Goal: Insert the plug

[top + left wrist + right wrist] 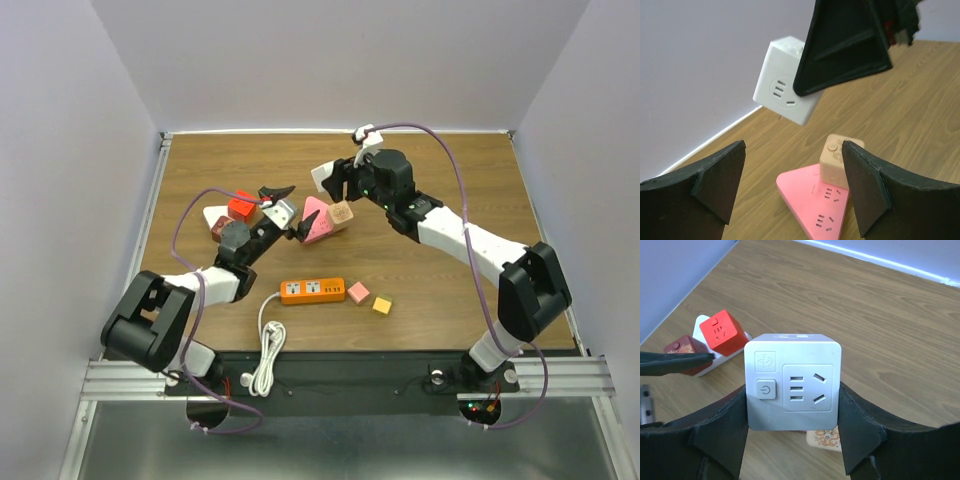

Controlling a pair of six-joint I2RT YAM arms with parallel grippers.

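Observation:
My right gripper [792, 407] is shut on the white cube plug [793, 385], and its socket face and power button face the wrist camera. In the top view this gripper [335, 182] holds the cube [324, 175] in the air at the back middle of the table. Below and in front lies a pink triangular power strip [316, 224] with a beige cube [342, 213] standing on it. My left gripper [292, 211] is open and empty just left of the pink strip. From the left wrist, the white cube [782, 92] hangs above the pink strip [815, 202] and the beige cube [836, 160].
A red cube [241, 207] sits on a white triangular strip [214, 214], next to a dark red cube [221, 231]. Near the front lie an orange power strip [312, 290], its coiled white cable [268, 352], a pink block [358, 292] and a yellow block [381, 305].

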